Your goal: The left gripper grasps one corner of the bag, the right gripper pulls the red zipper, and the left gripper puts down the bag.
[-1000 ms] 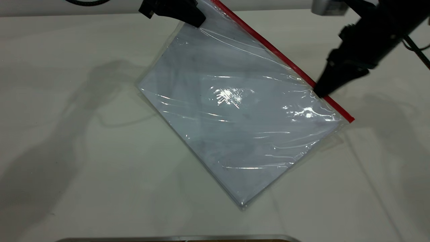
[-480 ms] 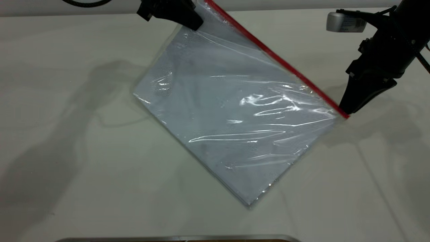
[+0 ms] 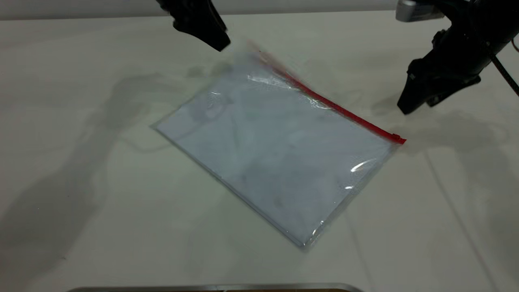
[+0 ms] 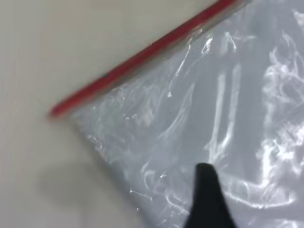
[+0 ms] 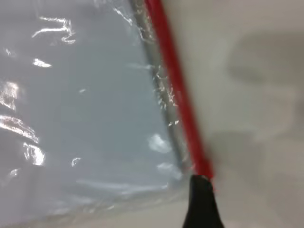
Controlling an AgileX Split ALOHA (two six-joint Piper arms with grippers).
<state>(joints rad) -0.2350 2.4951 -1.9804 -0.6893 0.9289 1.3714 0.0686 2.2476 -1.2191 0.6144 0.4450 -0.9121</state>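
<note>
The bag (image 3: 279, 162), a clear pouch with white sheets inside, lies nearly flat on the table; its far red corner (image 3: 255, 50) is blurred and just off the surface. The red zipper (image 3: 336, 109) runs along its far right edge, with the slider tab (image 3: 399, 140) at the near end. My left gripper (image 3: 219, 40) is above and left of the far corner, open and empty. My right gripper (image 3: 417, 104) hovers to the right of the slider end, open, apart from it. The left wrist view shows the zipper (image 4: 142, 59) and its corner (image 4: 57, 111). The right wrist view shows the zipper (image 5: 175, 85).
The white table (image 3: 81, 182) stretches all round the bag. A metal edge (image 3: 211, 288) runs along the near border. The table's back edge lies just behind the left gripper.
The left gripper let go of the bag's corner and the bag dropped towards the table. The right gripper let go of the slider at the zipper's end and moved away to the right.
</note>
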